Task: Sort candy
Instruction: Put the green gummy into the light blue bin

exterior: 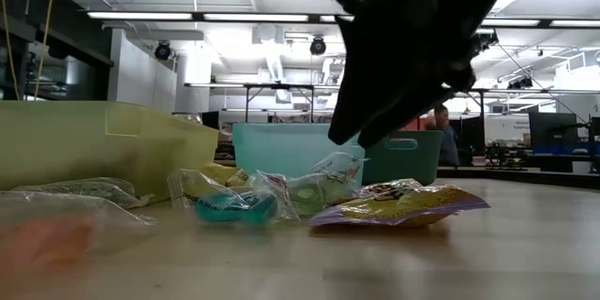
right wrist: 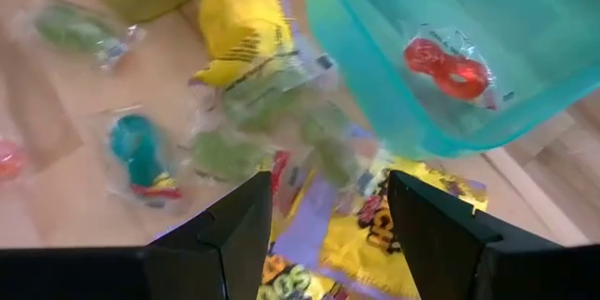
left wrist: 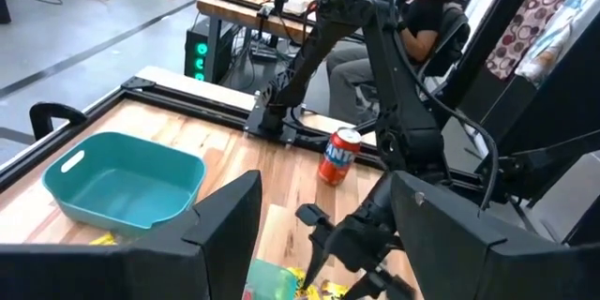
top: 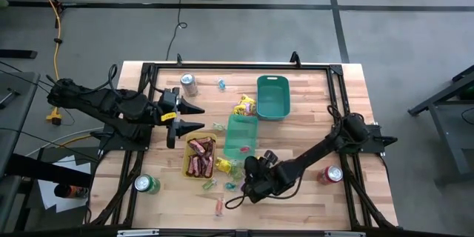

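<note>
The right gripper (top: pixel 250 180), fingers apart and empty, hovers over loose candy (right wrist: pixel 234 103): green and teal sweets and a yellow packet (right wrist: pixel 246 28) ahead, the teal tray (right wrist: pixel 487 75) just beside. The left gripper (top: pixel 194 118), also spread, waits high up, to one side of the yellow tray (top: pixel 187 164) of red-brown bars (top: pixel 200 157).

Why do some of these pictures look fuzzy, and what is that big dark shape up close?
Low view: the dark shape is the right gripper, close to the lens, its jaws unclear there; the nearest wrapped candy is blurred, and the ceiling lamps glare. Right wrist view: the candy is smeared and soft, the teal tray less so. High view: evenly lit.
</note>
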Controlling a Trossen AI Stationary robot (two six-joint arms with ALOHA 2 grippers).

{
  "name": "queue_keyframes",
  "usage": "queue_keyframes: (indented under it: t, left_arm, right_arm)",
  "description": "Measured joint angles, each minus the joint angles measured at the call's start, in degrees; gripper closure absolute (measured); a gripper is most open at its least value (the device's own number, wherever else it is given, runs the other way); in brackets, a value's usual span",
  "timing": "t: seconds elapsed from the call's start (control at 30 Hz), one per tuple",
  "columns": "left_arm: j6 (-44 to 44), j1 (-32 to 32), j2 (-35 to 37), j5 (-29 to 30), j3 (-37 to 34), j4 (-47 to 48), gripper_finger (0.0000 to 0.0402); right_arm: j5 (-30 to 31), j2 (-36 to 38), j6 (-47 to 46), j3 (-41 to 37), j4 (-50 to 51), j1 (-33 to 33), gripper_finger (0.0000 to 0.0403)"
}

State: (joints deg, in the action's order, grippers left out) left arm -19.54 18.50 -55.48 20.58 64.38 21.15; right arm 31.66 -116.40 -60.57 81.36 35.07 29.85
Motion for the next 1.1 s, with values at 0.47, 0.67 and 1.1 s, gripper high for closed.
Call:
queue_keyframes:
  t: [0.47,0.67,1.1]
  left_arm:
    - [-1.59,0.0,0.0,0.02,0.0,0.04,0.0177]
    - [-1.98,0.0,0.02,0.04,0.0,0.04,0.0177]
    - [-1.96,0.0,0.01,0.07,0.02,0.02,0.0177]
  right_arm:
    - [-0.61,-3.05,-0.13,-0.07,-1.32,-1.71,0.0204]
    - [-1.37,-2.22,1.62,-0.07,-2.63,-1.64,0.0352]
    - [-4.49,17.53,18.76,-0.02,7.79,1.53,0.0399]
